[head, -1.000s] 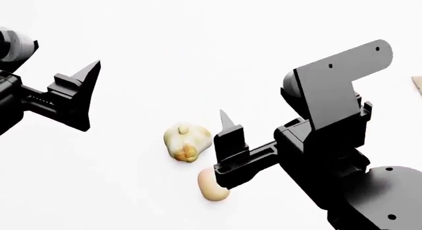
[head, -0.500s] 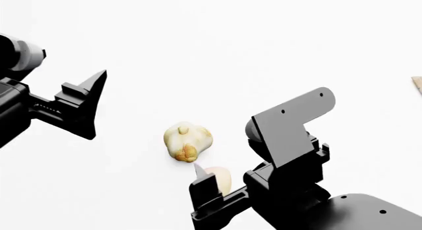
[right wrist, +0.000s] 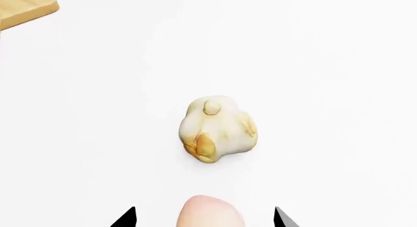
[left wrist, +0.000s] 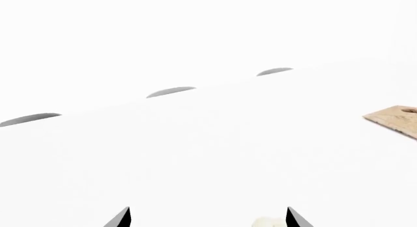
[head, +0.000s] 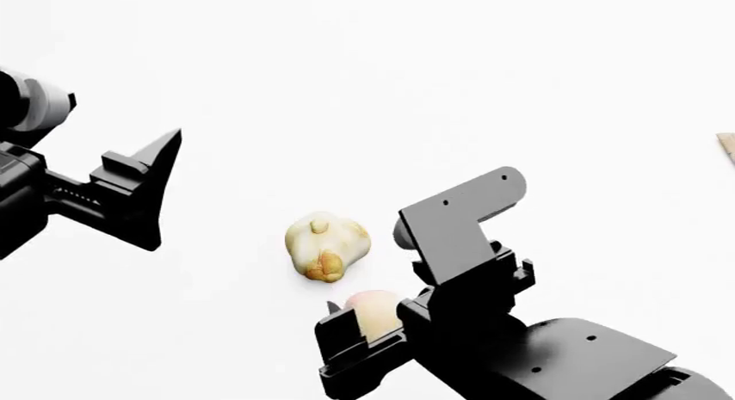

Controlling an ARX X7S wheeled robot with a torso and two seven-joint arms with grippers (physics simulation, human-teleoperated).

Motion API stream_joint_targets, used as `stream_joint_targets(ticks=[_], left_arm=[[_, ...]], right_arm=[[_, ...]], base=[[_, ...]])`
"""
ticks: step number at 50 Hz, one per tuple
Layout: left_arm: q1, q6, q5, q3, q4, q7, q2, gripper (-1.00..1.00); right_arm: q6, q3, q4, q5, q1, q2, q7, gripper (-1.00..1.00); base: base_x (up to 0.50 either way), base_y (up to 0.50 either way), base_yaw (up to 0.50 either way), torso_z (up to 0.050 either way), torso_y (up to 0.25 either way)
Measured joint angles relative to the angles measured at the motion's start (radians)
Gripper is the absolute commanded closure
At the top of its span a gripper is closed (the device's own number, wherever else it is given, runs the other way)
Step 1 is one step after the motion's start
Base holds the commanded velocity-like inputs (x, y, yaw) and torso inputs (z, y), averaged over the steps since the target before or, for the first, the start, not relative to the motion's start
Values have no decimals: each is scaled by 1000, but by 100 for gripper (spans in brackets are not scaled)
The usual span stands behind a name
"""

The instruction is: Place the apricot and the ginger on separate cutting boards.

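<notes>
Apricot (right wrist: 210,213) between the parted fingers of the right tool (right wrist: 204,218), ginger (right wrist: 218,129) just beyond.

We are looking at a bare simulated test scene rather than a furnished room: a plain white surface (head: 483,90) fills every view, and only food items, a ginger root (head: 326,245) and a wooden cutting board (left wrist: 394,119), hint at a kitchen.

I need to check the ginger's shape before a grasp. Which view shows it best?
The right wrist view: the ginger sits whole and central. The head view shows it smaller; the left wrist view shows only a pale sliver at its edge.
</notes>
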Motion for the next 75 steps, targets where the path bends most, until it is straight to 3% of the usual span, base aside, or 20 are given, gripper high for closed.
stream_joint_targets(ticks=[43, 44, 59, 75], left_arm=[[39, 49, -14, 23, -24, -9, -17, -100], [40, 50, -14, 24, -24, -9, -17, -100], [30, 61, -17, 46, -44, -10, -13, -100], [-33, 173, 36, 189, -227, 61, 51, -100]], right_arm=[[-118, -125, 217, -75, 3, -42, -51, -100], [-120, -127, 220, -76, 3, -43, -52, 100], [-127, -90, 182, -56, 9, -34, -24, 100], [-22, 129, 9, 69, 55, 33, 83, 100]], base=[[0, 0, 0, 0, 0], [0, 0, 0, 0, 0], [0, 0, 0, 0, 0], [0, 0, 0, 0, 0]])
